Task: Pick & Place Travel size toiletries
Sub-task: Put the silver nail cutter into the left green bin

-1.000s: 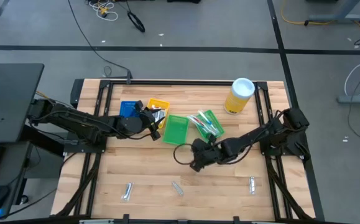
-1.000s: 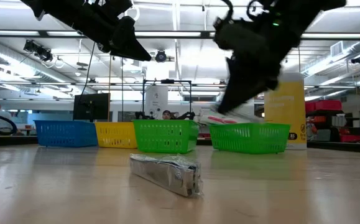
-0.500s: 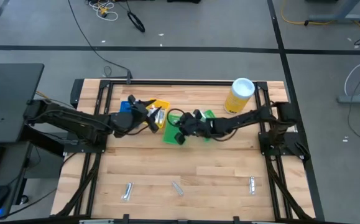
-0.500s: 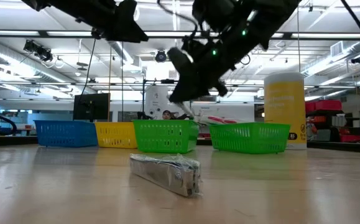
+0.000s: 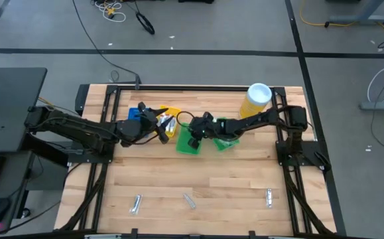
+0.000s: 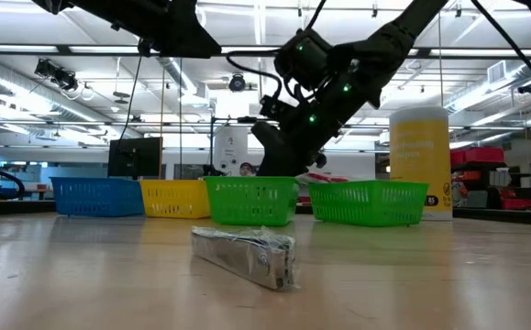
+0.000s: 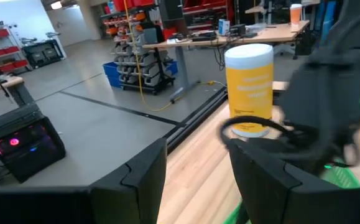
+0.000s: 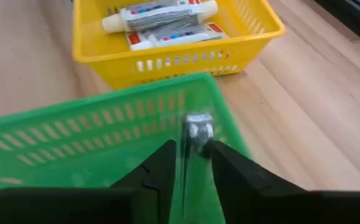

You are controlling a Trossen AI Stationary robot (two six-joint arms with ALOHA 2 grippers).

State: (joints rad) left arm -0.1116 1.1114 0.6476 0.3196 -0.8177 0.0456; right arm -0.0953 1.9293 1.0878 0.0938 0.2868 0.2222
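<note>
Near the table's front edge lie three silvery tubes (image 5: pixel 136 204), (image 5: pixel 189 200), (image 5: pixel 269 195); one of them (image 6: pixel 245 254) lies flat in the low view's foreground. My right gripper (image 8: pixel 192 149) hangs over the left green bin (image 5: pixel 188 139), its fingers a little apart. A small silvery tube (image 8: pixel 198 127) sits just past their tips, above the bin's corner. The yellow bin (image 8: pixel 167 59) holds white toothpaste tubes (image 8: pixel 161 18). My left gripper (image 7: pixel 195 155) is open with nothing between its fingers, raised above the yellow bin (image 5: pixel 170 118). My right gripper slants down from the table's right side over the green bin's corner (image 8: pixel 207 99). The silvery tube shows end-on just beyond the fingertips (image 8: pixel 167 155). Whether the fingers touch it I cannot tell.
A blue bin (image 5: pixel 136 116) stands left of the yellow one. A second green bin (image 5: pixel 226 133) with toothbrushes stands to the right. The tall yellow canister (image 5: pixel 255 103) is at the far right. Bare wood lies between the bins and the front tubes.
My right gripper has swung from the middle of the table toward the far left, ending over the left green bin. My left gripper has risen a little above the yellow bin.
</note>
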